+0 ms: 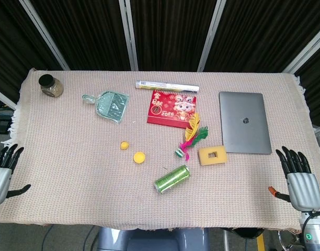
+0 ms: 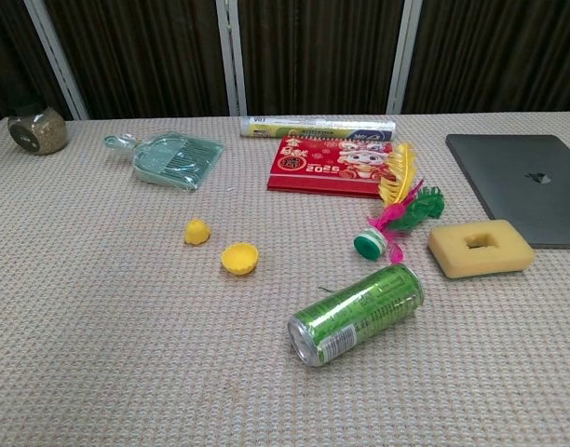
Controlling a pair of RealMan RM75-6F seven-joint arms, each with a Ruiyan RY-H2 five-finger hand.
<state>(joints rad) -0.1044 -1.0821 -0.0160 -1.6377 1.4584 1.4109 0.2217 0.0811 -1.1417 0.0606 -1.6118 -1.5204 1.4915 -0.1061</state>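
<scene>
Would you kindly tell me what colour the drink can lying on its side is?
Green drink can; clearest in chest view.

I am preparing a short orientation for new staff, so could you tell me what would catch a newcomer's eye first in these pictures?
The red calendar near the middle of the far side stands out most, with the bright feather shuttlecock just in front of it. A green drink can lies on its side nearer the front, and a grey closed laptop sits on the right. The left hand and right hand hover open at the table's near corners.
</scene>
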